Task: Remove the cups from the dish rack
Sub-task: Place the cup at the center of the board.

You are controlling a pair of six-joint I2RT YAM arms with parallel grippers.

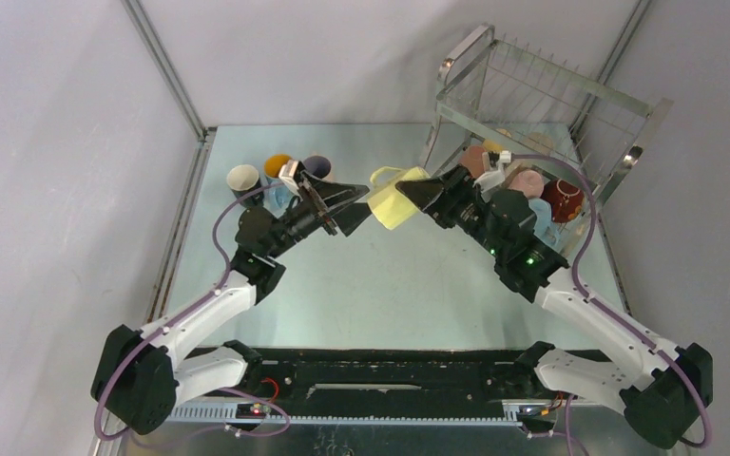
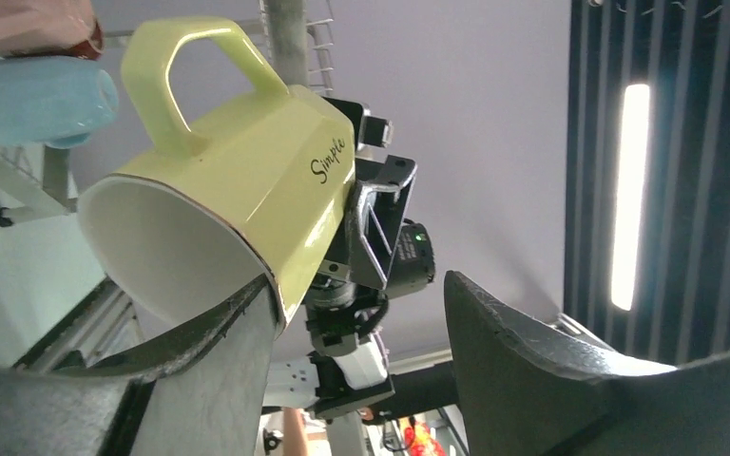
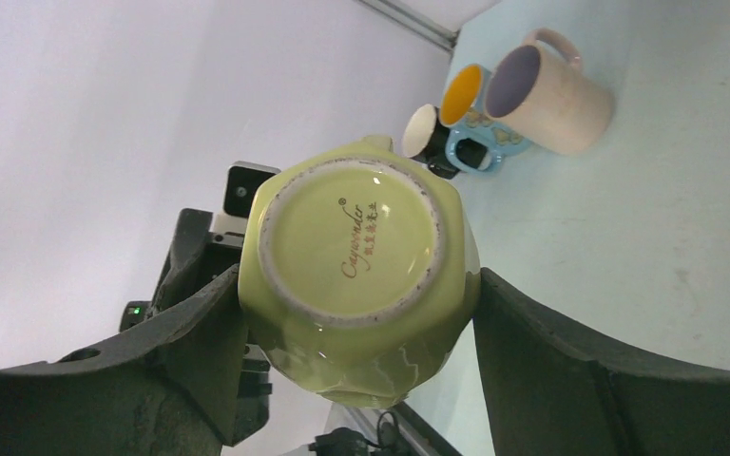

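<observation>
Right gripper (image 1: pixel 416 195) is clamped on the yellow mug (image 1: pixel 394 201), both fingers against its body, base facing the wrist cam. The mug is in the air just left of the dish rack (image 1: pixel 542 95), on its side, mouth away from the rack. Left gripper (image 1: pixel 361 209) has fingers spread: one at the mug's mouth rim, the other clear of it, so no grip. Inside the rack's lower tier, partly behind the right arm: pink mug (image 1: pixel 475 160), dark red patterned mug (image 1: pixel 563 198), light blue mug (image 1: pixel 542 218). Well left of the rack, grouped on the table (image 1: pixel 390 285): black mug (image 1: pixel 243 179), orange-lined mug (image 1: pixel 278 164), purple-lined mug (image 1: pixel 317 166).
</observation>
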